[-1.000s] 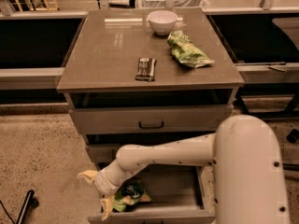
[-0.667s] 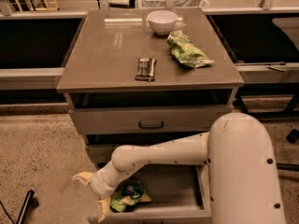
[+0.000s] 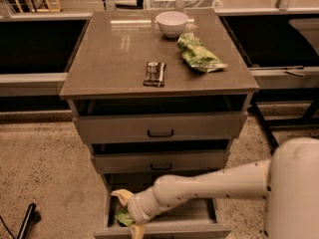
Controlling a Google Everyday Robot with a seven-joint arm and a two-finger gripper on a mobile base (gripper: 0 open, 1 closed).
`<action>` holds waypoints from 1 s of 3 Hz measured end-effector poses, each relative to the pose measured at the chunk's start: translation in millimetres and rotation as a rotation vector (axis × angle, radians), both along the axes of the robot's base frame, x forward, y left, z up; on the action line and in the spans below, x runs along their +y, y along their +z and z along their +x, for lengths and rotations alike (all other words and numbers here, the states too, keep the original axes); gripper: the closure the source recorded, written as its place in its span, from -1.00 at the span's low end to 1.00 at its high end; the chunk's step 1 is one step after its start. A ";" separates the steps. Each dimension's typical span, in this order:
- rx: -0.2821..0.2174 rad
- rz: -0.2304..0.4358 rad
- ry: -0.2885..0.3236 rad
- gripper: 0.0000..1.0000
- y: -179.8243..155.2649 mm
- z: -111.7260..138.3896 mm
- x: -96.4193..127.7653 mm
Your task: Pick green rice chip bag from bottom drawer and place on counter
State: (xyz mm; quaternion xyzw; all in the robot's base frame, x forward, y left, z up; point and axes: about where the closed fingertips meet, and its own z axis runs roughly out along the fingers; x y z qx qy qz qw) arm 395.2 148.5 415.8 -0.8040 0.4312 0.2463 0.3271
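The green rice chip bag [image 3: 121, 217] lies at the left side of the open bottom drawer [image 3: 189, 229]; only a small bright green part of it shows beside my wrist. My gripper [image 3: 128, 214] is down in that drawer with its yellowish fingers [image 3: 120, 195] spread apart, one above the bag and one below it. My white arm reaches in from the lower right. The grey-brown counter [image 3: 109, 59] tops the cabinet.
On the counter stand a white bowl [image 3: 172, 23], a paler green bag [image 3: 199, 56] and a dark flat packet [image 3: 155, 73]. The two upper drawers [image 3: 159, 128] are slightly pulled out. Dark shelving flanks the cabinet. A black cable end [image 3: 26, 222] lies on the floor at left.
My gripper has come down over the bag, which now sits between the fingers instead of to their right. The view has not shifted.
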 end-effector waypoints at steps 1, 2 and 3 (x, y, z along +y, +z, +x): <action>-0.013 -0.038 -0.185 -1.00 -30.3 -7.7 -70.2; -0.035 -0.062 -0.267 -1.00 -44.2 -2.4 -103.6; -0.069 -0.010 -0.307 -1.00 -53.4 14.7 -122.0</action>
